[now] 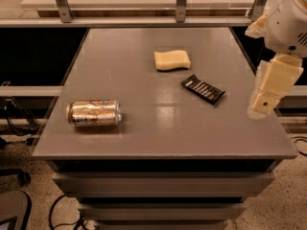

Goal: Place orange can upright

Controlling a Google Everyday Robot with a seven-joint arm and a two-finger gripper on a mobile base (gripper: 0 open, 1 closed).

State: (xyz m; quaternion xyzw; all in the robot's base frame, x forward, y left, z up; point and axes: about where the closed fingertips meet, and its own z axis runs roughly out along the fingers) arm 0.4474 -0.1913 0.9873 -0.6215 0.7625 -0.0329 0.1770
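At the far left, dark cables (14, 123) trail over the speckled floor beside the bench (144, 143). The bench is a grey flat-topped surface with grey tiers stacked beneath its front edge.

On its left front part we see the can (93, 113) lying on its side. Its long axis runs left to right, roughly in line with the front edge. Its copper-orange skin shines and carries whitish patches, with a silver rim at each end. It rests on the bench top and touches nothing else. We cannot tell which end carries the pull-tab.

Moving right and toward the back, the sponge (171, 60) lies flat near the middle of the bench, well apart from the can. It is a pale yellow block with slightly wavy edges. Just right of it and nearer to us, the black rectangle (203, 89) lies flat and skewed, its ribbed face up. It is near the sponge but not touching it.

At the far right, the white arm (288, 23) comes down from the upper corner. Its cream-coloured end effector (263, 102) points downward at the right edge of the bench, beside the black rectangle and well apart from the can. It holds nothing that we can see. It is spread wide.
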